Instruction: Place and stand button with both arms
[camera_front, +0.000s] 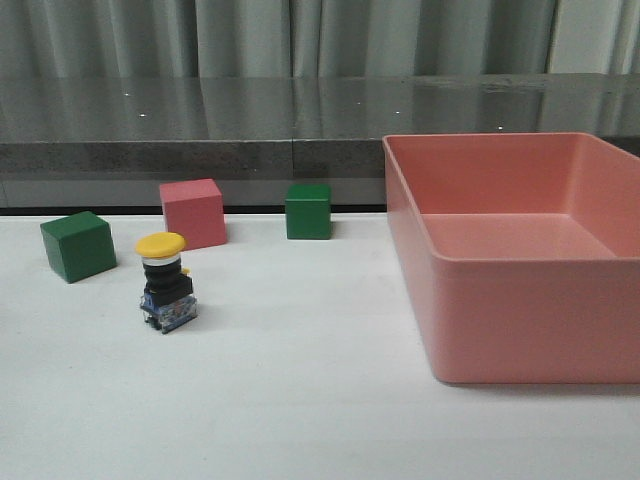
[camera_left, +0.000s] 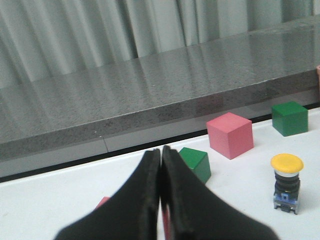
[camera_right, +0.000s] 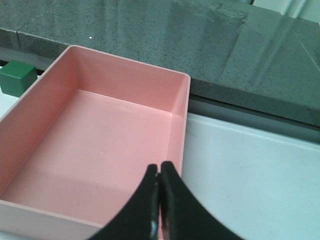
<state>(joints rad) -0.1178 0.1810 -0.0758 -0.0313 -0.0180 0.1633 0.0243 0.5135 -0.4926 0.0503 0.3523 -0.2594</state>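
The button (camera_front: 165, 285) stands upright on the white table at the left, yellow cap on top and bluish base down. It also shows in the left wrist view (camera_left: 286, 182). Neither arm is in the front view. My left gripper (camera_left: 161, 151) is shut and empty, well apart from the button, with a green cube (camera_left: 196, 163) just beyond its tips. My right gripper (camera_right: 159, 168) is shut and empty, over the corner of the pink bin (camera_right: 183, 107).
A green cube (camera_front: 78, 246), a pink cube (camera_front: 193, 213) and another green cube (camera_front: 308, 210) stand behind the button. The large pink bin (camera_front: 520, 330) fills the right side. A grey ledge runs behind the table. Something reddish (camera_left: 102, 202) shows partly behind the left fingers.
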